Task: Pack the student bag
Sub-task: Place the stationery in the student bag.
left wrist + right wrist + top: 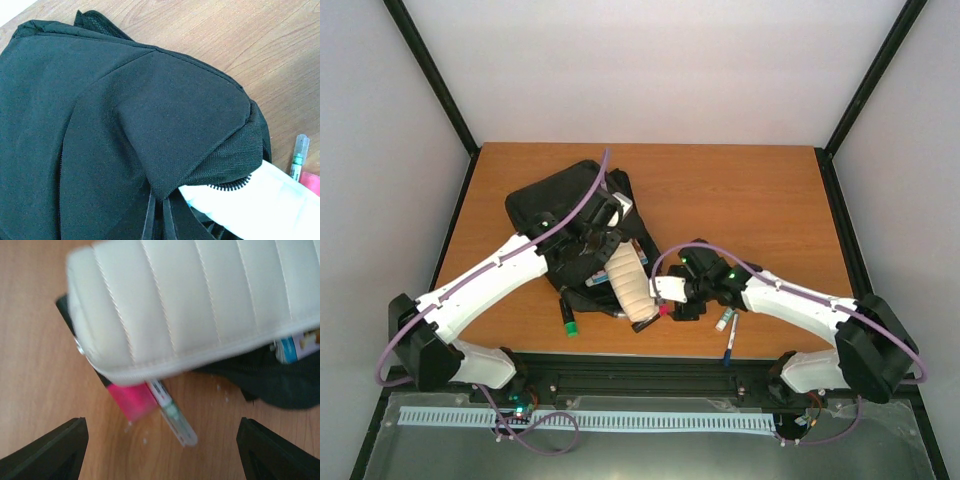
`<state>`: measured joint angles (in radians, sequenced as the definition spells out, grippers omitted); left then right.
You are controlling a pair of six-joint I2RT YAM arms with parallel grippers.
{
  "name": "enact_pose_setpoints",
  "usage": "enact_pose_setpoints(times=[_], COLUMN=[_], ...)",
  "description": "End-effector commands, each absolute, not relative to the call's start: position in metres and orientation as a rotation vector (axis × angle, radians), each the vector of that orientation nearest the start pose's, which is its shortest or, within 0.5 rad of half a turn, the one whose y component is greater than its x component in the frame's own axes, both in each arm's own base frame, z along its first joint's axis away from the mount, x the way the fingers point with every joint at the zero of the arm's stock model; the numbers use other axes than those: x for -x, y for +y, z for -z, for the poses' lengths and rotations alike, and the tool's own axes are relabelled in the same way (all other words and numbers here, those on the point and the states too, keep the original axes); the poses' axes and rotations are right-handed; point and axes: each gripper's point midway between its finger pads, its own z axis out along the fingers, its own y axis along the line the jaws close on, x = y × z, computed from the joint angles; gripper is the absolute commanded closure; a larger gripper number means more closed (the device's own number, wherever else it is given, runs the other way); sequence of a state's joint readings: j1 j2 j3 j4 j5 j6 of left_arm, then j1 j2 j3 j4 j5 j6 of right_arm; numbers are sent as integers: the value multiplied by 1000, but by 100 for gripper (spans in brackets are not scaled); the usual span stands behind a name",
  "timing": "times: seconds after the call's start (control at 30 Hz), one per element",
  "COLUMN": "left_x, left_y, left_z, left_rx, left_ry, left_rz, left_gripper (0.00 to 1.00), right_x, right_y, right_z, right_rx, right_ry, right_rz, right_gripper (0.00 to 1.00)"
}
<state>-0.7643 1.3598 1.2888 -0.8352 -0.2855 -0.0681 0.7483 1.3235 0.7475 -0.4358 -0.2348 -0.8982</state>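
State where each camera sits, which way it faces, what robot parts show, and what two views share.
Top external: above and behind, facing down at the table; left arm and right arm show.
Left wrist: on the left arm, close over the student bag; closed left gripper at the bottom.
Right wrist: facing the white pouch; open right gripper at the bottom.
Shared: both wrist views show pouch and marker.

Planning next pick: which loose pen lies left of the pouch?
The green-capped marker, by the bag; the white marker and blue pen lie right of the pouch.
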Motion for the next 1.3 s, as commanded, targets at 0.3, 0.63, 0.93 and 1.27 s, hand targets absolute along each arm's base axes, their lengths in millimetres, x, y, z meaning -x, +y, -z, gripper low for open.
enact_pose_setpoints(times=[0.3, 0.63, 0.93, 1.27], left_x=[-311, -308, -305, -303], left_y=[-213, -214, -215, -214], left_z=[-236, -238, -236, -239], left_rx=[-615, -649, -665, -668], left_ry=[2246, 2231, 2234, 2221], left_rz=[-18, 3, 12, 22], left_gripper=[99, 99, 99, 99], right_x=[-184, -235, -272, -312], right_y=[316, 346, 385, 410], right_z=[-81, -82, -100, -108], right_rx=[2020, 1974, 1858, 1721], right_ry=[1440, 1303, 1173, 1087], right_rz=[-107, 209, 328, 492], right_gripper=[17, 22, 35, 42])
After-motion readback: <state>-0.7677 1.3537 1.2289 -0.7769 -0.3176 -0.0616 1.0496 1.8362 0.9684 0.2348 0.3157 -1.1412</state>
